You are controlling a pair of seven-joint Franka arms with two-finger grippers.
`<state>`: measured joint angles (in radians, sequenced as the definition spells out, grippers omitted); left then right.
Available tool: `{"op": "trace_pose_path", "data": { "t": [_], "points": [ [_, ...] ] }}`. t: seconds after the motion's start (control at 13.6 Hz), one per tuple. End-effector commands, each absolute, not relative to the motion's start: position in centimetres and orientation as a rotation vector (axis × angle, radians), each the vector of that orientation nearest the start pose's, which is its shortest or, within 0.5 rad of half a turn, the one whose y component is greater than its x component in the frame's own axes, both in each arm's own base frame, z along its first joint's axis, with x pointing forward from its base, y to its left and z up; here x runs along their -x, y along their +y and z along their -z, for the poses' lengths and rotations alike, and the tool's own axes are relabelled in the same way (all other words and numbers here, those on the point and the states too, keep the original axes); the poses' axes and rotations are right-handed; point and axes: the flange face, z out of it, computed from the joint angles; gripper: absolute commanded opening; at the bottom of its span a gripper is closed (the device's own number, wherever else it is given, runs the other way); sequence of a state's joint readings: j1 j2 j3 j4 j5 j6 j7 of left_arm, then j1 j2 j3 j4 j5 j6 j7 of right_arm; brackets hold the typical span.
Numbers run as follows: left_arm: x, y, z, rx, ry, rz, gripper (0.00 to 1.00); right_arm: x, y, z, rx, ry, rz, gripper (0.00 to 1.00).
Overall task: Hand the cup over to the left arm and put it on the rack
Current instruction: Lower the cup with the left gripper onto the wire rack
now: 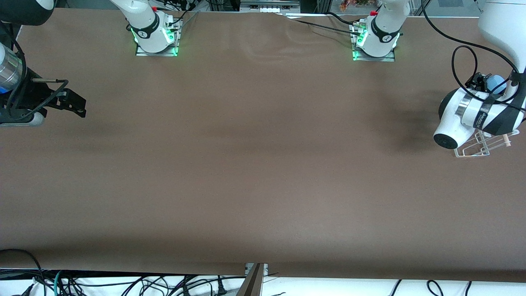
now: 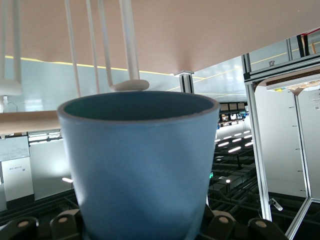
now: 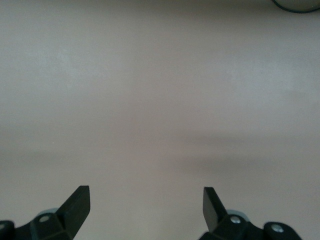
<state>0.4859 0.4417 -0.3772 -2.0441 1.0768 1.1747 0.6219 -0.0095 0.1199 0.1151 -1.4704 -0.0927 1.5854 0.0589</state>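
My left gripper [image 1: 491, 85] is shut on the light-blue cup [image 1: 498, 84] at the left arm's end of the table, held in the air beside the white wire rack [image 1: 478, 146]. In the left wrist view the cup [image 2: 140, 165] fills the middle. The rack's looped pegs [image 2: 127, 47] and its pale dowel [image 2: 27, 122] stand close against the cup's rim. The left arm's wrist hides most of the rack in the front view. My right gripper [image 1: 78, 105] waits open and empty over the right arm's end of the table, and its wrist view [image 3: 146, 197] shows only bare table.
The brown table [image 1: 254, 164] carries nothing but the rack. The two arm bases [image 1: 154, 35] [image 1: 376, 41] stand along its edge farthest from the front camera. Black cables [image 1: 464, 61] loop beside the left wrist.
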Motion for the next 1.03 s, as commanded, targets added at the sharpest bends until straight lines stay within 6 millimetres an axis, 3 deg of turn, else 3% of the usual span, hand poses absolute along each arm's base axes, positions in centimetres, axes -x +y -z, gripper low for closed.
{"op": "trace_pose_path", "data": {
  "t": [0.0,0.66,0.74,0.81,0.88,0.96],
  "points": [
    [-46.5,18.1,-24.8,1.806,0.906,-1.741,0.00,-58.9,4.9,-60.6,3.226,-0.106,0.014,1.00],
    [-46.6,19.1,-24.3,1.807,0.887,-1.731,0.00,-58.9,4.7,-60.7,3.226,-0.101,0.019,1.00],
    [-46.6,19.1,-24.2,1.806,0.885,-1.728,0.10,-58.9,4.7,-60.7,3.226,-0.101,0.019,1.00],
    [-46.7,19.0,-24.1,1.806,0.883,-1.726,0.76,-58.9,4.7,-60.7,3.226,-0.101,0.019,1.00],
    [-46.8,18.8,-24.1,1.807,0.883,-1.722,1.00,-58.9,4.7,-60.7,3.226,-0.101,0.019,1.00],
    [-47.3,18.8,-24.7,1.810,0.869,-1.713,1.00,-58.9,4.7,-60.7,3.226,-0.101,0.016,1.00]
  ]
}}
